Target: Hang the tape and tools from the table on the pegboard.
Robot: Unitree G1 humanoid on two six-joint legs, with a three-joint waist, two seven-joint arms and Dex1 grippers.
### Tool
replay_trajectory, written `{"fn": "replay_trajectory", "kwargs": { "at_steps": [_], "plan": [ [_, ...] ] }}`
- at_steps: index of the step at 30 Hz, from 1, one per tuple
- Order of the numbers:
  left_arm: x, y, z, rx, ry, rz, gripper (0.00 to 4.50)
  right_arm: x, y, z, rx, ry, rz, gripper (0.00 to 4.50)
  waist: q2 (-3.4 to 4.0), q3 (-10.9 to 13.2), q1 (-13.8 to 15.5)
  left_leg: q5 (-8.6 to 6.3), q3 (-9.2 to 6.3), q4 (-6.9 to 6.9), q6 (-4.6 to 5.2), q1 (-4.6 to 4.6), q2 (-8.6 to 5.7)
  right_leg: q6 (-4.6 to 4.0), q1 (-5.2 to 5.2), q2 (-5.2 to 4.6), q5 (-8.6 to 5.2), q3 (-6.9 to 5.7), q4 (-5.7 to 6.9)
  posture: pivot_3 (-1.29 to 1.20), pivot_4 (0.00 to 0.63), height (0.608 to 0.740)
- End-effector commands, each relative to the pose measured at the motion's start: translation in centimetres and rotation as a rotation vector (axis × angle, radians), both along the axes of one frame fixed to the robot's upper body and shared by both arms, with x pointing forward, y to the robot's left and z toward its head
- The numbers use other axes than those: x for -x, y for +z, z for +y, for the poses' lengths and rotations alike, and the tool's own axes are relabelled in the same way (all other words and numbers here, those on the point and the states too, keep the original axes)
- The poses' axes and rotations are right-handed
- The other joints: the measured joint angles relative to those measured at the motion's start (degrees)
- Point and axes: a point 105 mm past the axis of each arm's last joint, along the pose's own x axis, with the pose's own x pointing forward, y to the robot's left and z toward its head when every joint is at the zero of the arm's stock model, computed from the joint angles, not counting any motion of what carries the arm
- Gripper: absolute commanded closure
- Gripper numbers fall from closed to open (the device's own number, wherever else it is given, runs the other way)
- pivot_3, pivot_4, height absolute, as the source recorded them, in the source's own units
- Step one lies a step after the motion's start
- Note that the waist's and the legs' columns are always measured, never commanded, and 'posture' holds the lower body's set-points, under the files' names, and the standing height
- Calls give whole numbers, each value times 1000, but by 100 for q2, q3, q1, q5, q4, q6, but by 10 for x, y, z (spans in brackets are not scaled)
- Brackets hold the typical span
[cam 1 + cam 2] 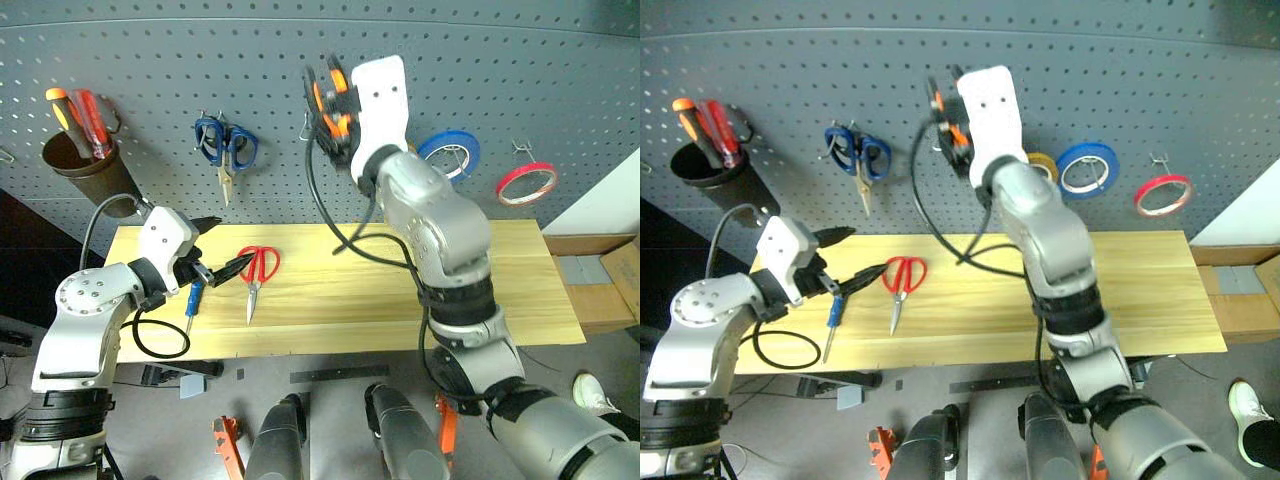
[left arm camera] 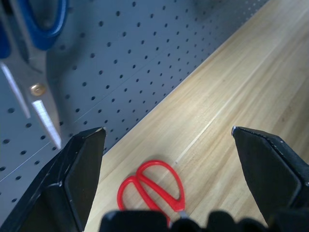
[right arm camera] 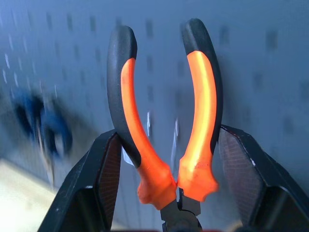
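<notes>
no writing readable. right gripper clamps the pliers, handles pointing up at the pegboard. left gripper gapes empty; red scissors just ahead, blades pointing toward the robot.

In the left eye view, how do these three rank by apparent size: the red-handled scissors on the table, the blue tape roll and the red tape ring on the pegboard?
Largest to smallest:
1. Red-handled scissors
2. Blue tape roll, partly hidden by the arm, so uncertain
3. Thin red tape ring, nearly alike

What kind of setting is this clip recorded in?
Probably a workshop or tool bench: a grey pegboard hung with blue scissors and rolls of tape, above a wooden table with red scissors.
</notes>
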Motion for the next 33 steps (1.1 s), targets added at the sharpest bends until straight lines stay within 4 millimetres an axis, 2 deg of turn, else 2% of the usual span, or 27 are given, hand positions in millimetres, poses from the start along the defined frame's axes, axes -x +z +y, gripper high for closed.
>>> {"fn": "replay_trajectory", "kwargs": {
  "at_steps": [1, 5, 8, 15, 30, 33],
  "plan": [
    [2, 19, -4, 2, -6, -75, 0, 5, 38, 5, -87, 16, -128, 1953, -13, -18, 35, 0, 2, -1, 0, 0, 0, 0, -1, 0, 0, 0, 0, 3, 167, 740],
    [0, 22, -9, 9, -16, -85, 0, 0, 55, 10, -118, 13, -187, 1953, -36, -58, 80, 1, 18, 0, -1, 0, -1, -2, -1, -3, 1, -2, 1, 6, 165, 740],
    [-3, 23, -15, 14, -33, -92, 0, -4, 59, 12, -118, -1, -223, 1953, -37, -76, 87, 3, 22, 3, -4, -1, -1, -9, -1, -5, 5, -6, 2, 5, 166, 740],
    [-13, 24, -33, 15, -86, -104, 0, -27, 23, 8, -29, -81, -268, 1956, -45, -132, 89, 7, 33, 7, -8, 0, -1, -15, 2, -2, 10, -9, 8, 2, 174, 740],
    [-19, 20, -43, 9, -122, -95, 0, -36, -26, 6, 80, -112, -154, 1962, -49, -150, 93, 9, 27, 8, -11, 1, 3, -17, 3, 4, 11, -11, 9, -16, 185, 740],
    [-19, 18, -44, 7, -126, -89, 0, -39, -36, 3, 105, -123, -114, 959, -50, -151, 96, 9, 25, 10, -11, 1, 1, -17, 6, 3, 11, -13, 8, -19, 187, 740]
  ]
}}
